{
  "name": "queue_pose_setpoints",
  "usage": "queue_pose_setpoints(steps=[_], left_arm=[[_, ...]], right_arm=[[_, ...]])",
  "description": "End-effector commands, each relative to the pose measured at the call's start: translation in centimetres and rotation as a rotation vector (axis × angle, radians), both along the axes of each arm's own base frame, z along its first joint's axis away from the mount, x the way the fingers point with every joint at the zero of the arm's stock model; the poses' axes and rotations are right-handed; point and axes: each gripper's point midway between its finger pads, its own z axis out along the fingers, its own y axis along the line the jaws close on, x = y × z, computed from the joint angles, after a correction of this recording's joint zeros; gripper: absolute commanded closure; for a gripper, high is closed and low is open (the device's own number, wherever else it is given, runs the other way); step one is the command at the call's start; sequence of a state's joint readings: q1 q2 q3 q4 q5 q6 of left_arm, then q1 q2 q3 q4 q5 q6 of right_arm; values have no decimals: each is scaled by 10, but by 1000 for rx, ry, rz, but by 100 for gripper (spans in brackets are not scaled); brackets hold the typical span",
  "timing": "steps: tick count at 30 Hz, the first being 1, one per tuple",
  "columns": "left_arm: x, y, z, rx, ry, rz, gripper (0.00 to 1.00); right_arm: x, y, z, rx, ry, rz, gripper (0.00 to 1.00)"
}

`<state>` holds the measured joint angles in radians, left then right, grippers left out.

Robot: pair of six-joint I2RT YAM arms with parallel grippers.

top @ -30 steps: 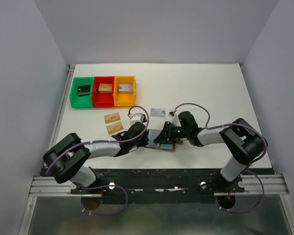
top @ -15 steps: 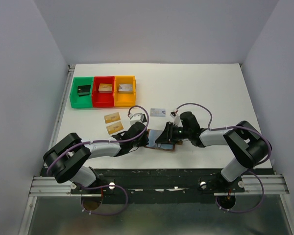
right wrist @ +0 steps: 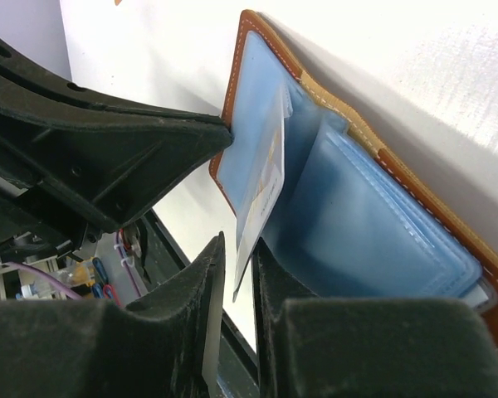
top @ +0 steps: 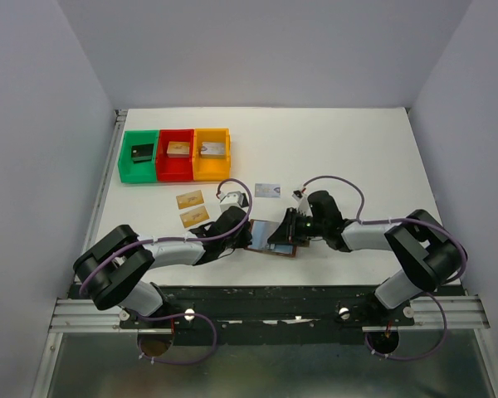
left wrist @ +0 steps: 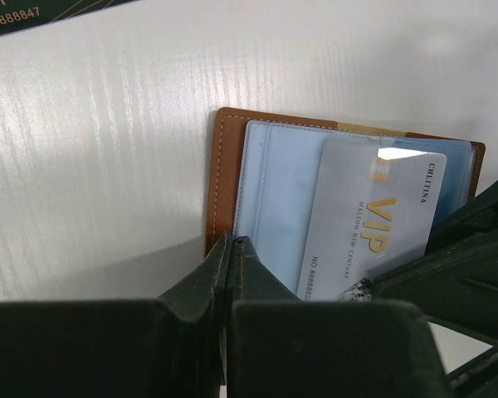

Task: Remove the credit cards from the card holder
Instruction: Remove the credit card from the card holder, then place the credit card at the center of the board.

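The brown card holder point(top: 285, 250) lies open on the table between the two arms. My left gripper point(left wrist: 230, 242) is shut on the edge of its left flap and holds that flap point(right wrist: 232, 124) raised. A pale VIP credit card point(left wrist: 373, 224) sticks halfway out of a blue pocket. In the right wrist view that card point(right wrist: 261, 186) stands between the fingers of my right gripper point(right wrist: 239, 249); the jaws are narrow, with a gap still showing on the card's left side. Two tan-gold cards point(top: 191, 200) and a pale one point(top: 267, 191) lie loose on the table.
Green point(top: 139, 155), red point(top: 176, 153) and orange point(top: 212, 152) bins stand at the back left, each with a card or cards inside. The table's dark front edge point(top: 257, 292) runs just in front of the card holder. Both grippers crowd together over it.
My left gripper has closed fully on the flap. The right gripper's jaws have narrowed around the sticking-out card, and the right forearm has shifted slightly to the right.
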<state>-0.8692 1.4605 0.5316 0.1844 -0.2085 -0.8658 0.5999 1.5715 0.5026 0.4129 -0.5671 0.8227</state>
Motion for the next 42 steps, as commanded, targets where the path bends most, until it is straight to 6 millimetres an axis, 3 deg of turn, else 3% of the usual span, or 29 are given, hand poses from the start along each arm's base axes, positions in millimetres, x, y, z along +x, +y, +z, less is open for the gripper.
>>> queue_pose_setpoints(steps=[1,7,14,16,24,31,34,38,39,40,42], left_arm=[[-29,36,-43,153,134,4,94],[-30,36,-43,149,132,1,98],[-31,38,-41,142,120,-9,100],[-31,37,-39,137,113,-14,100],[-36,28,-29,85,81,-90,100],[-48,13,-2,-6,24,-199,100],[-49,10,22,-60,-27,-220,74],[-45,7,61,-106,-103,-227,17],[-43,6,70,-115,-122,-231,8],[-42,4,81,-126,-143,-236,1],[-42,0,103,-163,-194,-269,1]], right_arm=[[4,-9,-3,-32,-16,-36,76],[5,-14,-5,-52,-19,-53,85],[1,-40,-13,-158,-34,-103,100],[-1,-45,-11,-174,-43,-106,100],[-9,-62,11,-228,-140,-73,100],[-27,-80,42,-280,-253,11,100],[-33,-85,56,-285,-298,34,100],[-39,-84,73,-264,-334,80,100],[-42,-82,76,-256,-338,100,100],[-45,-79,81,-239,-342,129,100],[-56,-70,91,-184,-340,214,100]])
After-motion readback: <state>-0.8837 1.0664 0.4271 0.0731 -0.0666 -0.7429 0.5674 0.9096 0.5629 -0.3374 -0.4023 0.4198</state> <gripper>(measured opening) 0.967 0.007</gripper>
